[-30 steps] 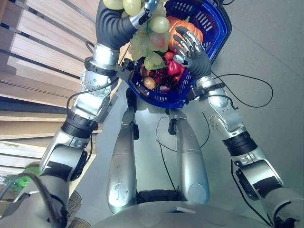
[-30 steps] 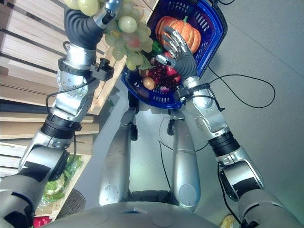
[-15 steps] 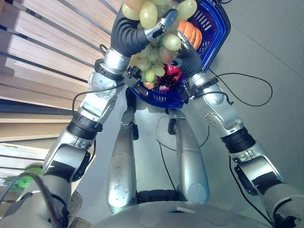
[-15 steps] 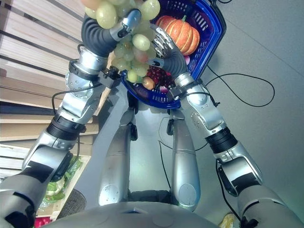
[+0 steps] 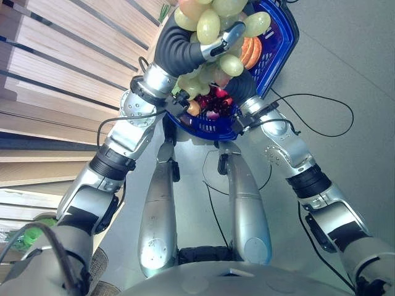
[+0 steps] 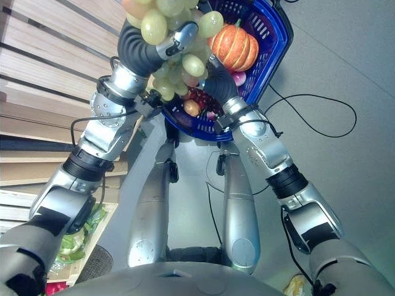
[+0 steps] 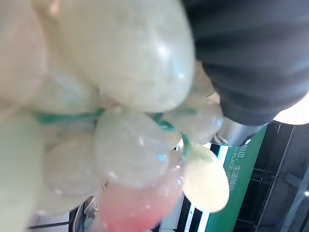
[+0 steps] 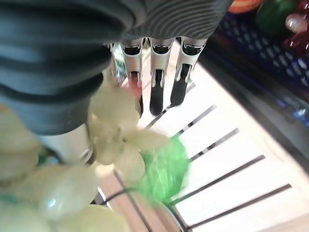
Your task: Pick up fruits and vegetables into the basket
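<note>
A big bunch of pale green grapes (image 5: 213, 24) hangs from my left hand (image 6: 179, 38), whose fingers are curled round its top, over the near rim of the blue basket (image 6: 274, 52). The grapes take up the left wrist view (image 7: 120, 72). In the basket lie an orange pumpkin (image 6: 234, 49), dark red fruit (image 5: 214, 102) and a small brown-orange fruit (image 6: 192, 108). My right hand (image 6: 216, 77) reaches up under the grapes over the basket; its fingers (image 8: 157, 72) are straight and hold nothing.
Wooden slatted shelves (image 5: 55, 74) run along the left side. Green leafy vegetables (image 6: 74, 237) lie in a crate at the lower left, and a green leafy thing (image 8: 161, 169) shows past my right hand. Grey floor (image 5: 352, 74) lies to the right.
My left hand has carried the grapes a little further right over the basket. My right hand has slid in behind the grapes, so its fingers are now hidden from the head camera.
</note>
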